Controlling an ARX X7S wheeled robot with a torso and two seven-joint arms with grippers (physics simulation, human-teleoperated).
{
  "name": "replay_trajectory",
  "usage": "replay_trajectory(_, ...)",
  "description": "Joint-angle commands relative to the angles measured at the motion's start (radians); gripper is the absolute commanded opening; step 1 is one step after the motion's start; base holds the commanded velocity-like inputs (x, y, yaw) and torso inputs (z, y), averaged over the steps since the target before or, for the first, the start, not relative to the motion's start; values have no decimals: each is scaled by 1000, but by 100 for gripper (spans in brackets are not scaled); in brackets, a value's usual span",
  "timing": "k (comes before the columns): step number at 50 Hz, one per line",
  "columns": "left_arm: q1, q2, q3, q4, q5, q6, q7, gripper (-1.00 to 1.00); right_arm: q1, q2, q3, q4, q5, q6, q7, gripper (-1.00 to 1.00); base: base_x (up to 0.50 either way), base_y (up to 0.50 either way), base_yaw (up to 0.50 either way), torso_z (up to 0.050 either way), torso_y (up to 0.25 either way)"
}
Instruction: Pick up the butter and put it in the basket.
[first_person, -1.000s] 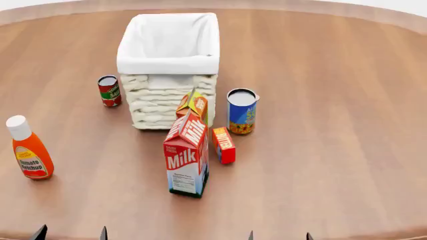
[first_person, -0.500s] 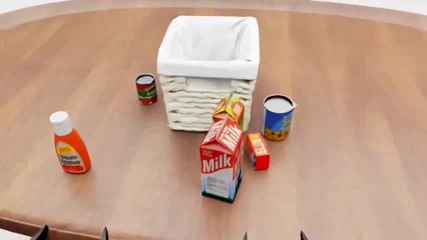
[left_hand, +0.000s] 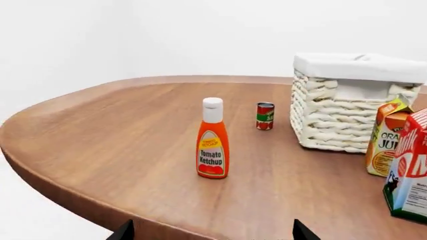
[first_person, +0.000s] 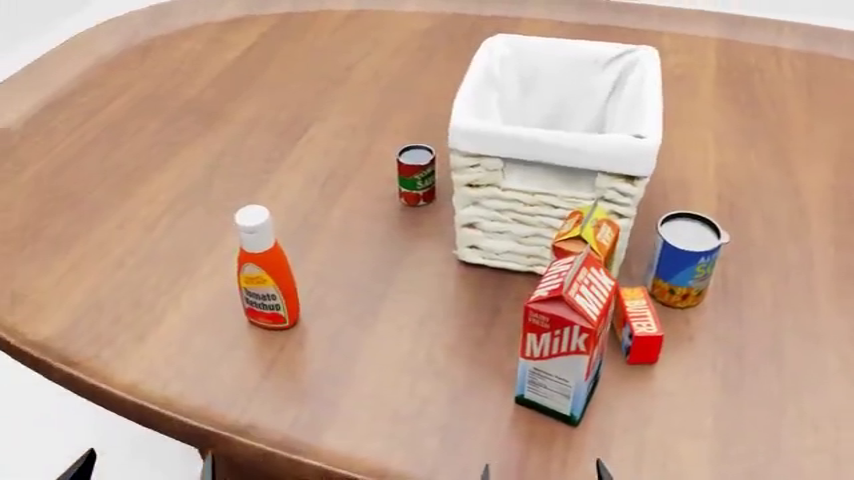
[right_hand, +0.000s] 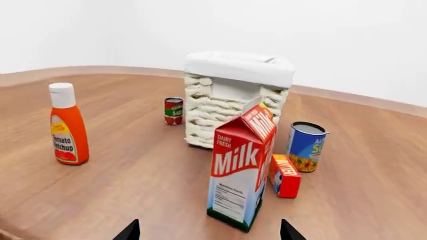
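Butter (first_person: 639, 324) beside milk carton (first_person: 565, 336); both end effectors' tips apart, seemingly empty.

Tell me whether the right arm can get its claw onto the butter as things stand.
Probably yes. The butter stands on the table's open right side; its top and right face look unobstructed. The milk carton crowds its left side and the blue can sits just behind, so come from above or the right.

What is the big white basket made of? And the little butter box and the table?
The basket looks like woven wicker, pale cream, with bumpy plaited rows and a soft white cloth lining folded over its rim. The butter box looks like printed cardboard, with flat sides, sharp corners and lettering. The table looks like smooth brown wood with fine grain lines, though it may only be a wood pattern.
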Motion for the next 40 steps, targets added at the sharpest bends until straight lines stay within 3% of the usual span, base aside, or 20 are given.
replay_trajectory(1,-2,-14,17,-6,-13,5,-13,100,2,14,-17,-3,2,2,21,100,0,0,500,0,0)
replay_trajectory(7,-5,-22,20,1,-24,-3,-19,100,-3,18,-20,-26,4,19,39,100,11,-40,167,0,0)
replay_trajectory(40,-4,-54,38,33,-76,-11,-37,100,-8,56,-72,-78,-15,29,74,100,134,-482,0,0,0)
